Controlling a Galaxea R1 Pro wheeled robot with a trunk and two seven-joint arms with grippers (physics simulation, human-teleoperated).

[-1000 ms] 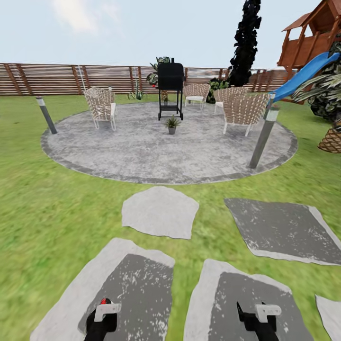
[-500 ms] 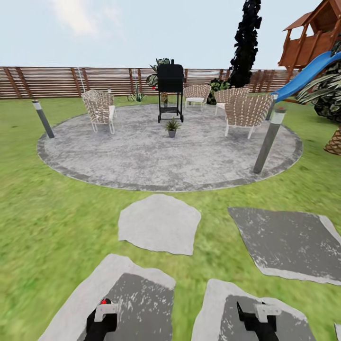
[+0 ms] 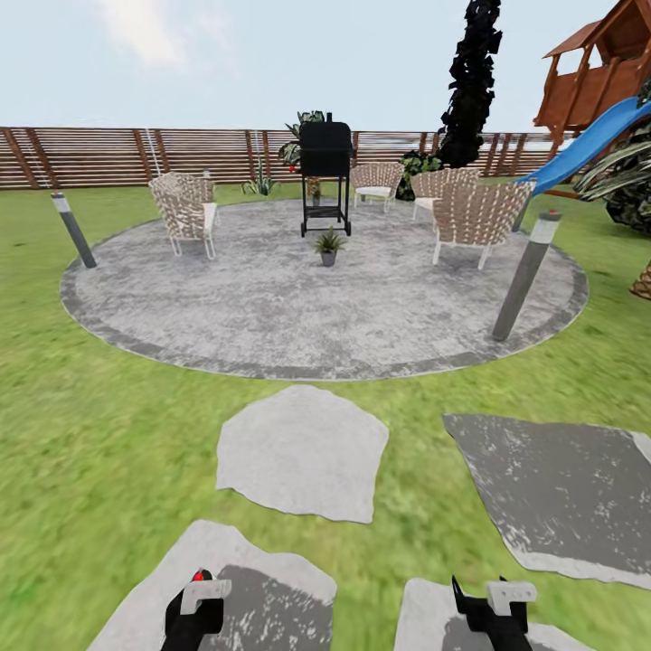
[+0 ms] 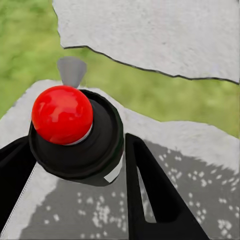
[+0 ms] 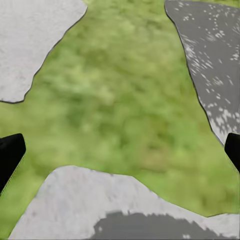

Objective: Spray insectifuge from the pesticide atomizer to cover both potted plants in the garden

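1. The left pincer (image 3: 193,613) sits low at the bottom of the head view, over a stepping stone (image 3: 226,597); in the left wrist view its dark fingers (image 4: 150,185) are pinching the pesticide atomizer (image 4: 75,135), whose red top (image 4: 62,114) points toward the camera.
2. The right pincer (image 3: 493,610) is also low at the bottom of the head view, beside the left one; its fingertips (image 5: 10,155) stand spread at the two edges of the right wrist view, with grass and stone between them and nothing held.
3. One potted plant (image 3: 328,244) stands on the round grey patio (image 3: 271,307), just in front of the black grill (image 3: 325,172). A second small plant (image 3: 315,188) shows behind the grill's legs, too small to tell clearly.
4. Four woven chairs ring the patio: one on the left (image 3: 183,212), three toward the right (image 3: 475,217).
5. Two grey lamp posts (image 3: 526,276) stand at the patio's edge, one on each side.
6. Four stepping stones lie in the lawn (image 3: 90,434) between robot and patio.
7. A slatted wooden fence (image 3: 108,155) closes the back; a blue slide (image 3: 588,140) descends from the playhouse on the right.
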